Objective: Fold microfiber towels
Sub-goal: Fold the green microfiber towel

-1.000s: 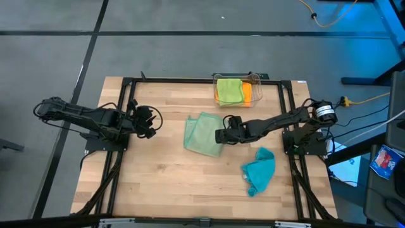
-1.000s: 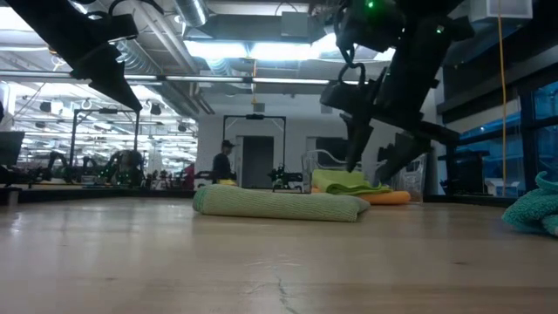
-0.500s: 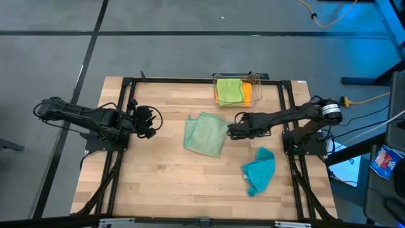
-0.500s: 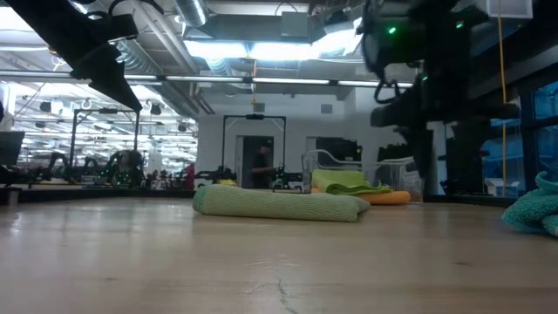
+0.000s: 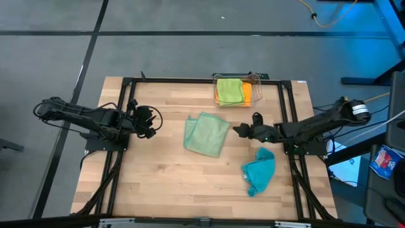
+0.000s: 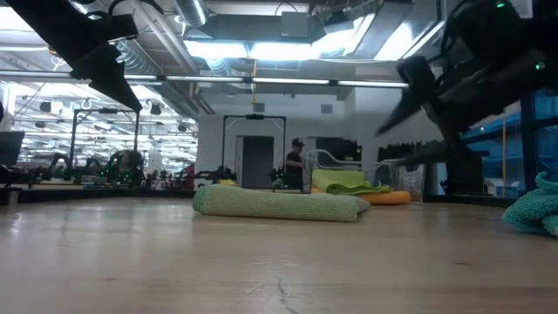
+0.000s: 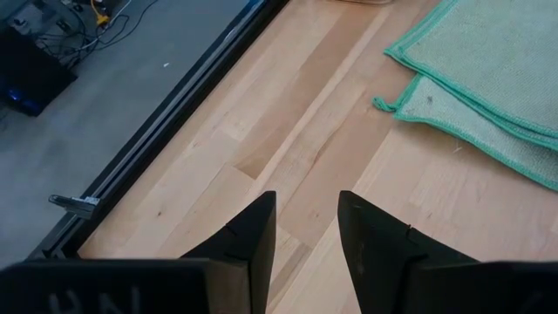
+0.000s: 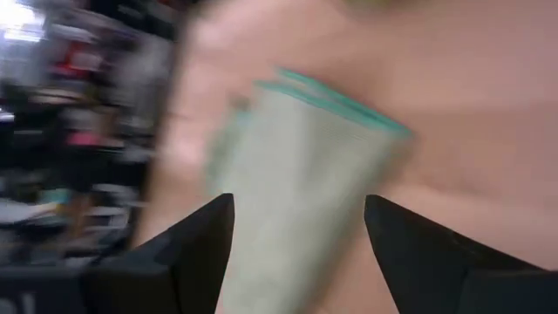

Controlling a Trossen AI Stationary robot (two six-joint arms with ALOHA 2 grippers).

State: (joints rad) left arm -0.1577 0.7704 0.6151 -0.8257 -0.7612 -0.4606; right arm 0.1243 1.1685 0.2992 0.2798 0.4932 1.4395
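A pale sage green towel point(image 5: 205, 134) lies folded flat in the middle of the table; the low view shows it as a low stack point(image 6: 279, 202). To its right, near the table's right edge, a teal towel point(image 5: 259, 170) sits crumpled in a heap. A lime green towel point(image 5: 229, 89) rests on an orange one point(image 5: 247, 94) inside the clear bin point(image 5: 255, 80). My right gripper point(image 5: 247, 125) hovers open just right of the sage towel point(image 8: 301, 166), clear of it. My left gripper point(image 5: 150, 121) waits open at the table's left point(image 7: 307, 214), over bare wood.
The clear bin stands at the table's far edge, right of centre. A black frame rail point(image 5: 190, 80) runs round the tabletop. Bare wood point(image 5: 171, 183) spreads across the near half of the table. A person point(image 6: 297, 161) stands in the room far behind the table.
My right gripper has drawn back from the sage towel's right edge toward the table's right edge, tipping from pointing steeply down to nearer level. The sage towel lies as it did, folded and still.
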